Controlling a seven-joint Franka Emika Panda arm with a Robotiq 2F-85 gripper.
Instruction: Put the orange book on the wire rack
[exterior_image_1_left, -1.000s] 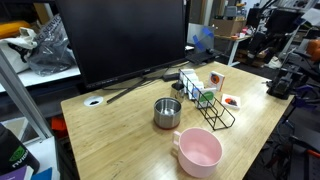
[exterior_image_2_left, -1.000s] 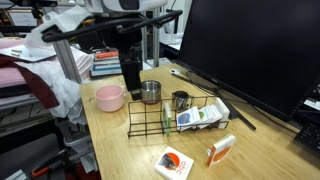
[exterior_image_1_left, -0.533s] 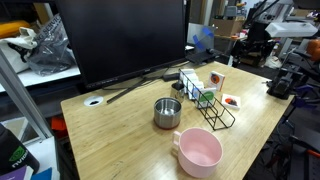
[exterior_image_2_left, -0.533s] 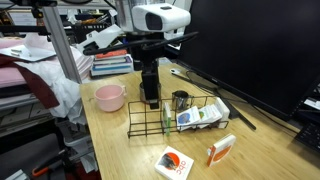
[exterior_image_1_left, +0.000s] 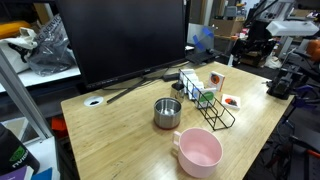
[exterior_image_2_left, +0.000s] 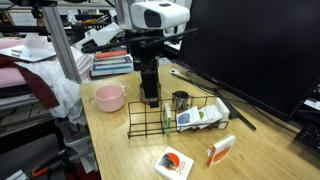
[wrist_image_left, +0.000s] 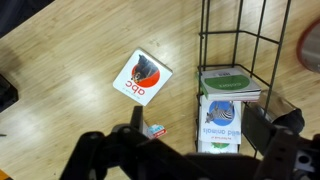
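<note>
Arm swings toward wire rack (exterior_image_2_left: 170, 122) within last second; over final half-second, no visible shift.
- Meaning: approach under way, grasp not begun, book untouched.
- Hand (exterior_image_2_left: 150, 99) hangs above counter (exterior_image_2_left: 120, 150) at rack's end away from bowl. Wrist view: fingers (wrist_image_left: 105, 152) spread wide, nothing between them.
- Orange book (exterior_image_2_left: 221, 150) stands on counter just off that end of rack, outside wires, near flat red-and-white card (exterior_image_2_left: 174, 163).
- Hand and book are at same end of rack; the two close together.
- Judgement: hand needs only a small alignment before any descent.

Orange book (exterior_image_2_left: 218, 150) upright near wire rack (exterior_image_2_left: 148, 121)
</note>
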